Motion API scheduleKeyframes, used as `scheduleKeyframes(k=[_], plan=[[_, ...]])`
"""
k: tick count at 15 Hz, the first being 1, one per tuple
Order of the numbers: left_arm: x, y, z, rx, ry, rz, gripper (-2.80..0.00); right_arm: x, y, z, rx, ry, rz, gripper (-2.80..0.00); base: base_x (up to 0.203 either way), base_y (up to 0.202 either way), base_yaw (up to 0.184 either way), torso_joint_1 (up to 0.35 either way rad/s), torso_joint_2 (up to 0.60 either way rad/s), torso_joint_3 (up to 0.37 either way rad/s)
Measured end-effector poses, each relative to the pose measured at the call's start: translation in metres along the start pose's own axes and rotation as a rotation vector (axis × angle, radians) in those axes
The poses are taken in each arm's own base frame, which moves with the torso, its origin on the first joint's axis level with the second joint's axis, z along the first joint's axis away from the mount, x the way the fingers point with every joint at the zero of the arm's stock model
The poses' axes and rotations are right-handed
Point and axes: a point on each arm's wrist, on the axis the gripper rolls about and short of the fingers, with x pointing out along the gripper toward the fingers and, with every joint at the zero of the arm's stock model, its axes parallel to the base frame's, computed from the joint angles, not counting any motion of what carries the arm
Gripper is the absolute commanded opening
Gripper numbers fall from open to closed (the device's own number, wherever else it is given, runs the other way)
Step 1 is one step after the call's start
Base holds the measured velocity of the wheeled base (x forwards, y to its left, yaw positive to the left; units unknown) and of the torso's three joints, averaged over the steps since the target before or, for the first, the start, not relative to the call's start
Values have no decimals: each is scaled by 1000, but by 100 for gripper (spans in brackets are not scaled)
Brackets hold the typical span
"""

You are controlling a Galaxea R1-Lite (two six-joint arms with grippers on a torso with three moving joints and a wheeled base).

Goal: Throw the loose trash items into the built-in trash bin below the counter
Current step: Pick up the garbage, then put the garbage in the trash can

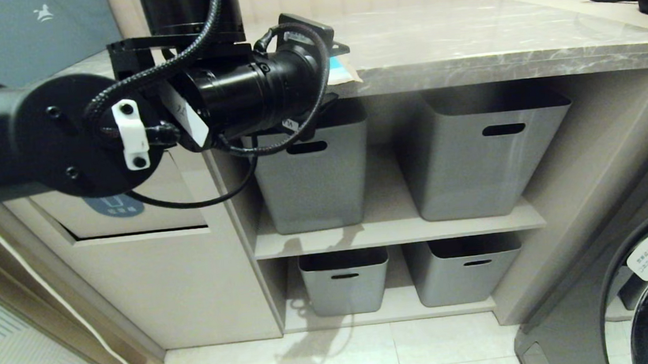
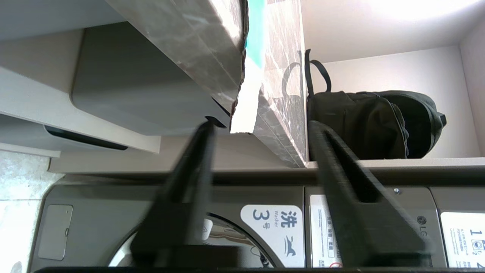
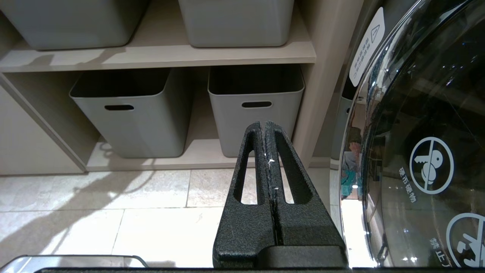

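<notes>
Left end effector [image 2: 261, 129] open beside cardboard strip [image 2: 246, 94]; washer label "3" [image 2: 278, 237].

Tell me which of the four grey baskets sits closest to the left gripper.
The upper-left basket, directly below the cardboard strip that overhangs the counter edge. The open left gripper is at that edge; the other three baskets sit farther right or lower.

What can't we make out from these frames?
- Cardboard strip, head view: the left arm covers most of it; no second strip visible anywhere.
- Left gripper: hidden by the arm in head view; the wrist view shows it open at the counter edge.
- Bin flap, head view: arm hides its upper part and most of the sticker.
- Right gripper: shut, outside head view.
</notes>
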Motion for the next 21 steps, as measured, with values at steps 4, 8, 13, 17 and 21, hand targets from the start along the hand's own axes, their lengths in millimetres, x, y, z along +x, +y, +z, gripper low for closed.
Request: scheduleKeyframes(k=[4, 8, 13, 17, 21], plan=[[-1, -1, 0, 0, -1, -2, -280, 0, 0, 0, 0, 0, 0, -280, 0, 0, 0, 0, 0, 0], [-8, -3, 0, 10, 6, 1, -280, 0, 0, 0, 0, 0, 1, -280, 0, 0, 0, 0, 0, 0], [-62, 25, -12, 311, 111, 94, -280, 0, 0, 0, 0, 0, 0, -280, 0, 0, 0, 0, 0, 0], [-139, 98, -12, 719, 274, 169, -280, 0, 0, 0, 0, 0, 0, -280, 0, 0, 0, 0, 0, 0], [-206, 182, 33, 873, 258, 389, -280, 0, 0, 0, 0, 0, 0, -280, 0, 0, 0, 0, 0, 0]])
